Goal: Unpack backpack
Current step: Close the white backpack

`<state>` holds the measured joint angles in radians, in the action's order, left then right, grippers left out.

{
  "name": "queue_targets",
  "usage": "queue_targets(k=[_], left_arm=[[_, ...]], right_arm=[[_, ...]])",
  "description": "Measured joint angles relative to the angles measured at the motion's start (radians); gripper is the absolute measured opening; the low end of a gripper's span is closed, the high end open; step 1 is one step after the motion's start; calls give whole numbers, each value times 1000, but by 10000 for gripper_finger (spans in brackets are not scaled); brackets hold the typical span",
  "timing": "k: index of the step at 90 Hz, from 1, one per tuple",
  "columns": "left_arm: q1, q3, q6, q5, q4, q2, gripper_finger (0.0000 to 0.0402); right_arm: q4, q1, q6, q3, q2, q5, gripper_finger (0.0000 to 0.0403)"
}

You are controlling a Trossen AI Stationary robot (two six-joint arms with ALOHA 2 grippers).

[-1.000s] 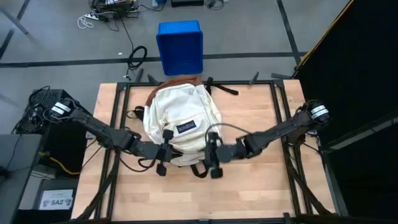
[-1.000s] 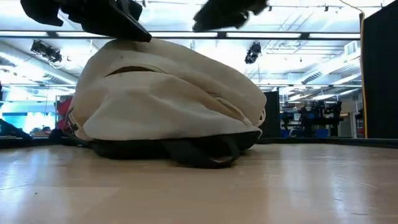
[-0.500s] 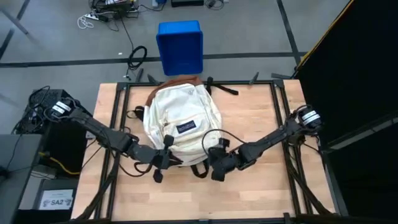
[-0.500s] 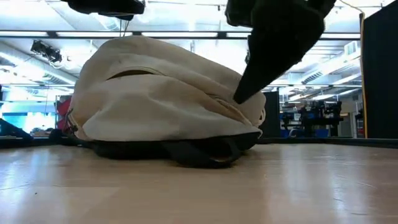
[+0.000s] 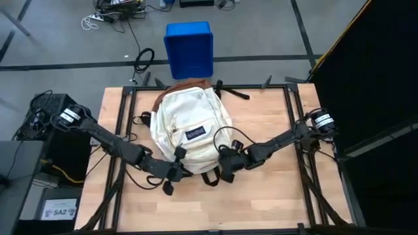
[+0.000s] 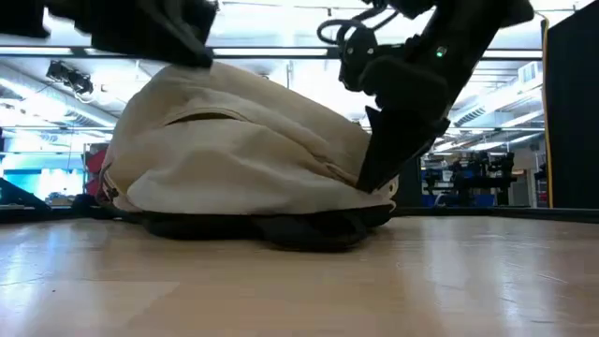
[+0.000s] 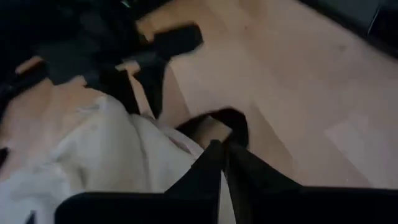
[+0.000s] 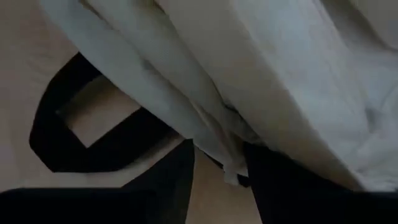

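Observation:
The cream-white backpack (image 5: 189,127) lies flat on the wooden table, its brown base (image 5: 186,88) toward the far edge and its logo patch (image 5: 194,133) facing up. Dark strap loops (image 8: 74,130) stick out at its near end. My left gripper (image 5: 175,172) hovers shut over the near left corner of the backpack (image 7: 118,155). My right gripper (image 5: 225,167) is open at the near right corner, slanting down, with the backpack's zipper seam (image 8: 227,165) between its fingers. My left gripper is shut just above the backpack's near left edge (image 7: 186,146); I cannot tell whether it touches the fabric. My right gripper comes slanting down from above and the right, and a fingertip (image 6: 370,178) lies against the backpack's near right side. Its open fingers straddle the zipper seam (image 8: 231,173), which runs along the backpack's side.
A blue bin (image 5: 189,49) stands on the floor beyond the table's far edge. Bare wood (image 5: 261,202) stretches along the near edge and to the right of the backpack. A black panel (image 5: 379,78) stands at the right.
My right gripper has come down from above the backpack and tipped its fingers onto the backpack's near right side. My left gripper has shifted a little toward the near edge, staying above the backpack. The backpack has stayed where it was.

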<state>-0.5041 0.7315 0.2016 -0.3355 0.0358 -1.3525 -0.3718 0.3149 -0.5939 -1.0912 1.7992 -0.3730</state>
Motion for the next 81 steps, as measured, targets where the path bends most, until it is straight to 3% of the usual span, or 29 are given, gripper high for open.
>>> queue_targets(k=[18,40,63,81], left_arm=[[0,0,1,-16,27,-23,0],[0,0,36,-53,27,-23,0],[1,0,98,-56,66,-23,6],[4,0,116,-56,117,-27,52]], right_arm=[[6,-28,11,20,0,2,118],[18,-33,69,9,-4,30,9],[56,-15,106,-77,-9,112,2],[137,-7,174,-138,-10,162,1]])
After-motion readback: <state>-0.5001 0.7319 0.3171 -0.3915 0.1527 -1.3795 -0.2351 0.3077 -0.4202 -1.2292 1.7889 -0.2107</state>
